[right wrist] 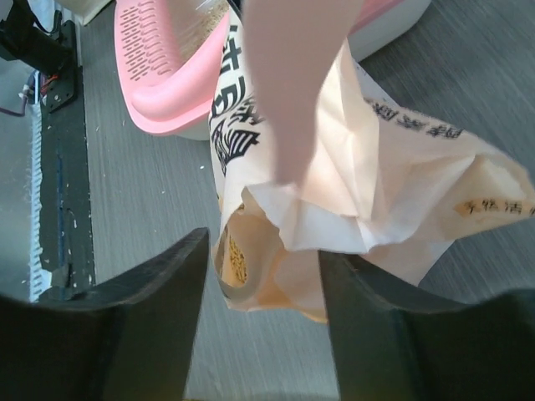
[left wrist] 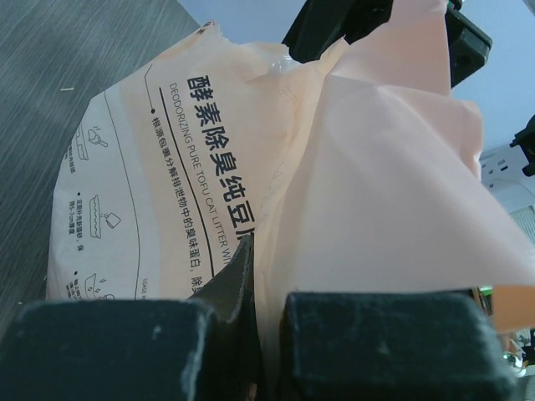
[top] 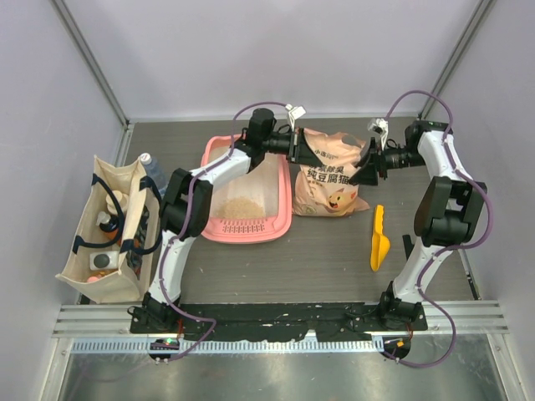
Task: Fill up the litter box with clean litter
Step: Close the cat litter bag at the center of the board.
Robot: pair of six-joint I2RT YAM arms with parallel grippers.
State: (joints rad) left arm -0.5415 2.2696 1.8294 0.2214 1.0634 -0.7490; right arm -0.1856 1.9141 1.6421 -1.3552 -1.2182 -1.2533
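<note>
The pink litter box (top: 219, 230) lies left of centre with a tan pile of clean litter (top: 242, 206) on its floor. It also shows in the right wrist view (right wrist: 167, 92), grille end near. The peach litter bag (top: 330, 180) lies just right of it. My left gripper (top: 298, 147) is shut on the bag's folded top edge (left wrist: 351, 192), its fingertips (left wrist: 368, 334) pinching the plastic. My right gripper (top: 366, 173) is open, its jaws on either side of the bag's open mouth (right wrist: 276, 251) without clamping it. Granules (right wrist: 237, 261) show inside the mouth.
A yellow-orange scoop (top: 379, 239) lies on the table right of the bag. A beige tote bag (top: 109, 225) with bottles stands at the left edge. Grey walls enclose the table on three sides.
</note>
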